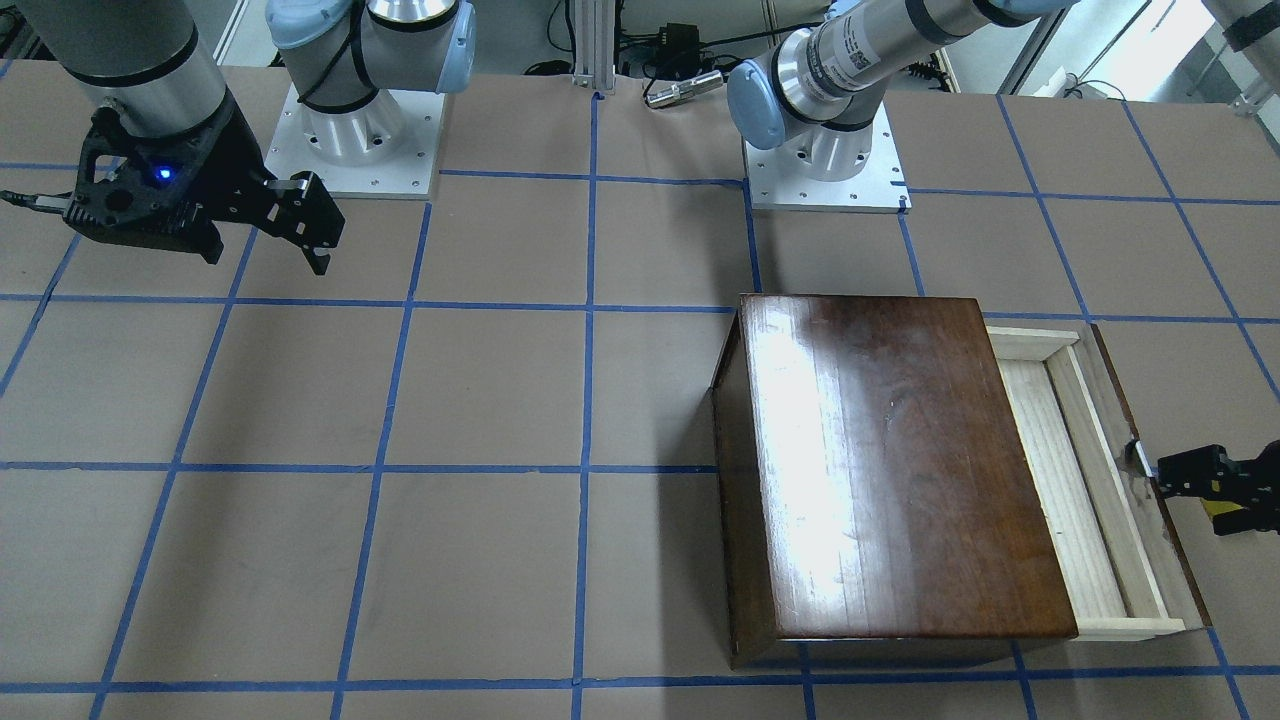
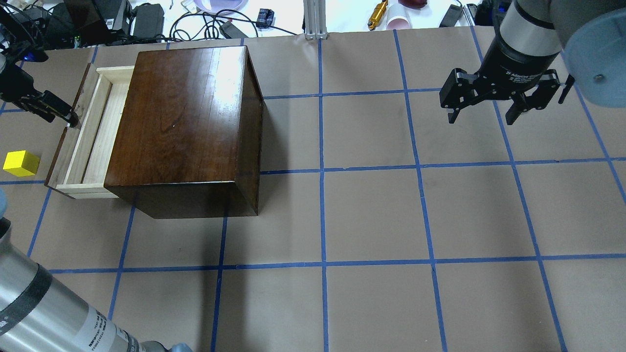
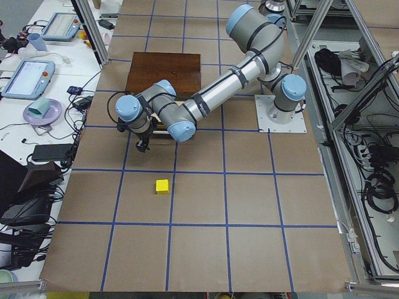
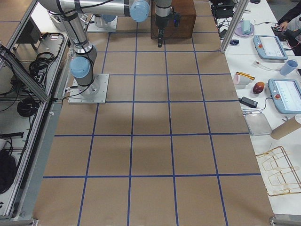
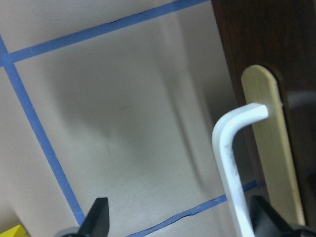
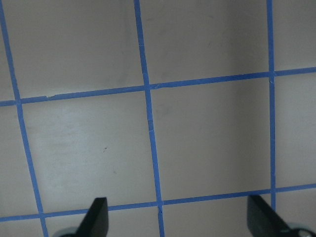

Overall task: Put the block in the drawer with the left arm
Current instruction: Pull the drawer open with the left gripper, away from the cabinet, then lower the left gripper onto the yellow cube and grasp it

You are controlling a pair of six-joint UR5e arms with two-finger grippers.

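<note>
Drawer [image 1: 1075,480] partly out of the wooden box [image 1: 890,470] in the front-facing view, the left gripper [image 1: 1165,478] level with its handle [image 1: 1137,455]. Overhead view: block [image 2: 21,163] on the table [image 2: 371,210] just outside the drawer front, apart from it; right gripper [image 2: 481,119] spread, empty, well away. Left wrist view: the left fingers [image 5: 98,222] stand wide apart, gripping nothing, the handle close to one of them. Risks, as judged: on withdrawal that finger may snag the handle and skew the drawer; the narrow opening may let a released block catch the box edge.
</note>
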